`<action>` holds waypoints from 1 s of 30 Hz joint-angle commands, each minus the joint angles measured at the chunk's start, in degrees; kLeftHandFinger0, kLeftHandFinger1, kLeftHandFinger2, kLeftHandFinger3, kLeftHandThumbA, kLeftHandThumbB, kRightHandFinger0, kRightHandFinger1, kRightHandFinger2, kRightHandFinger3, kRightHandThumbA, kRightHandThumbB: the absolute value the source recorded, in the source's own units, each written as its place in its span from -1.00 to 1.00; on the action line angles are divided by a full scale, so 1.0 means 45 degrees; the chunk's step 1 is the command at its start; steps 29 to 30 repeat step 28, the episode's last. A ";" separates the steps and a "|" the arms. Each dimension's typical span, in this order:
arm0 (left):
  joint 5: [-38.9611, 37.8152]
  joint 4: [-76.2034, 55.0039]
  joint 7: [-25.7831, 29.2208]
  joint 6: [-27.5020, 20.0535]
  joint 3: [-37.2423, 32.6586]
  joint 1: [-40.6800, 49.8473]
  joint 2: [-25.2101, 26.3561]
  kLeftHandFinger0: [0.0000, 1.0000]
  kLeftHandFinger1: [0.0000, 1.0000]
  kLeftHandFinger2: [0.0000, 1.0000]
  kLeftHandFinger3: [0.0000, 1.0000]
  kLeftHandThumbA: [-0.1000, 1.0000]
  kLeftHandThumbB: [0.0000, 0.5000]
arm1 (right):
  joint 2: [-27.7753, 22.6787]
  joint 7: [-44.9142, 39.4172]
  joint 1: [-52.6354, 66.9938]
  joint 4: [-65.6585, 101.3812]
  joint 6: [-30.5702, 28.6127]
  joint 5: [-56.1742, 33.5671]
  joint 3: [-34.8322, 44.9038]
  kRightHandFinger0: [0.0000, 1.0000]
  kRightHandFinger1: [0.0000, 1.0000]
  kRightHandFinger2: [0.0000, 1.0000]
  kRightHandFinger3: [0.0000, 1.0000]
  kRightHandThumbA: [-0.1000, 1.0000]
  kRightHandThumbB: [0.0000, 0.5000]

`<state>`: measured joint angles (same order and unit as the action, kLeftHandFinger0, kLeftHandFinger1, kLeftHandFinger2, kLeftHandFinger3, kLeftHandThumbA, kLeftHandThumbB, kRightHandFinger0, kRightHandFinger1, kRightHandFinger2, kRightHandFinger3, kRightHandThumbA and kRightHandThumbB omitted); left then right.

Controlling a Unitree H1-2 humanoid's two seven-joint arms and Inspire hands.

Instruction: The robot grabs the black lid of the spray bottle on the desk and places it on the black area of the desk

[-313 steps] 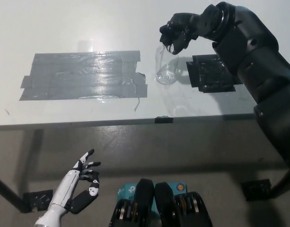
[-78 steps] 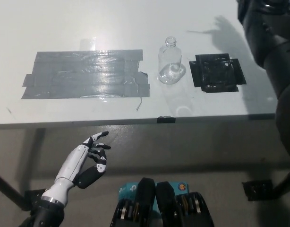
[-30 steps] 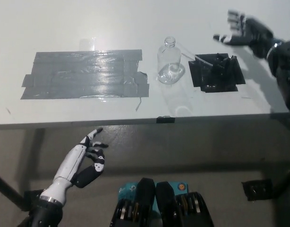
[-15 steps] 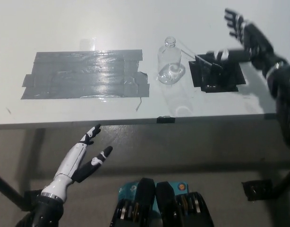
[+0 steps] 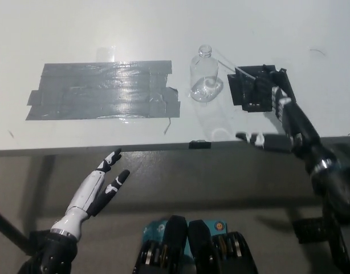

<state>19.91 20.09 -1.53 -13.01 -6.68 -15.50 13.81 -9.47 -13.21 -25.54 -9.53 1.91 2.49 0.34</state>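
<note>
Right robot hand [image 5: 286,123] dropped back, fingers spread, lid [image 5: 258,79] on black patch [image 5: 249,97].

You can't make out the black lid [image 5: 256,85] clearly: it merges with the black area [image 5: 247,91] it lies on, and the right hand [image 5: 285,117] covers that patch's right part. The right forearm runs off the lower right edge. The left arm below the left hand [image 5: 100,185] is cut off at the bottom edge.
</note>
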 commanded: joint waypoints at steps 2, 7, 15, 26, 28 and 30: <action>-0.0685 -0.0012 0.0141 -0.1349 0.0232 -0.0206 0.0220 1.00 1.00 1.00 1.00 1.00 -0.22 | 0.0649 0.1589 0.1873 0.3621 -0.2485 0.0878 0.0264 1.00 1.00 1.00 1.00 0.93 0.02; -0.0642 -0.0364 0.0045 -0.1057 0.0169 0.0361 0.0204 1.00 1.00 1.00 1.00 1.00 -0.20 | 0.0835 0.1957 0.2438 0.1796 -0.3175 0.1131 0.0161 1.00 1.00 1.00 1.00 0.88 0.06; -0.0409 -0.0640 0.0155 -0.1051 0.0014 0.1207 0.0105 1.00 1.00 1.00 1.00 1.00 -0.16 | 0.0728 0.2226 0.2959 -0.0135 -0.3641 0.1280 0.0012 1.00 1.00 1.00 1.00 0.73 0.01; -0.0393 -0.1035 0.0055 -0.1000 -0.0097 0.2120 0.0111 1.00 1.00 1.00 1.00 1.00 -0.23 | 0.0653 0.1939 0.3752 -0.0434 -0.3603 0.1208 -0.0326 1.00 1.00 1.00 1.00 0.67 0.16; -0.0395 -0.1040 0.0058 -0.0996 -0.0102 0.2123 0.0113 1.00 1.00 1.00 1.00 1.00 -0.22 | 0.0641 0.1957 0.3754 -0.0431 -0.3602 0.1200 -0.0347 1.00 1.00 1.00 1.00 0.67 0.17; -0.0395 -0.1040 0.0058 -0.0996 -0.0102 0.2123 0.0113 1.00 1.00 1.00 1.00 1.00 -0.22 | 0.0641 0.1957 0.3754 -0.0431 -0.3602 0.1200 -0.0347 1.00 1.00 1.00 1.00 0.67 0.17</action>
